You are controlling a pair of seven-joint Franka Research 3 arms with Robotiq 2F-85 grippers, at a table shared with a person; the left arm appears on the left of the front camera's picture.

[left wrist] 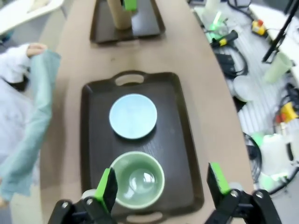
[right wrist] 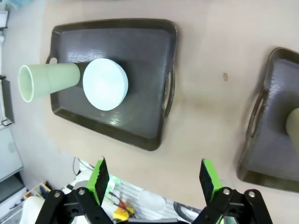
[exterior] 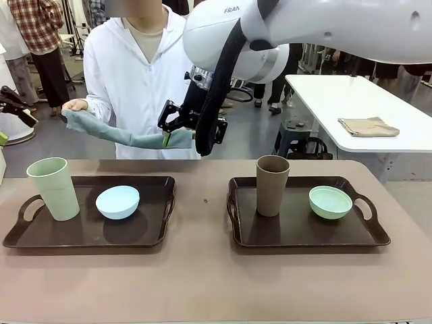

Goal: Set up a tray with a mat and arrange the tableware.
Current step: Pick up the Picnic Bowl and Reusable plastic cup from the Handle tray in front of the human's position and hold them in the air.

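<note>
Both our grippers are spread and empty: left gripper (left wrist: 162, 170) over the table's (exterior: 202, 283) left end, above the tray (exterior: 88, 237) holding pale green cup (exterior: 54, 189) and light blue bowl (exterior: 117, 202); right gripper (right wrist: 154, 163) over the table between the two trays. Brown cup (exterior: 272, 185) and mint green bowl (exterior: 330, 202) occupy the right-end tray (exterior: 304, 237).

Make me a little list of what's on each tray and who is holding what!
left tray: pale green cup and light blue bowl
right tray: brown cup and mint green bowl
mat: teal, held in the air by the person's hand at the far side
mats on trays: none yet
left gripper: open, above the left tray
right gripper: open, above the table
</note>
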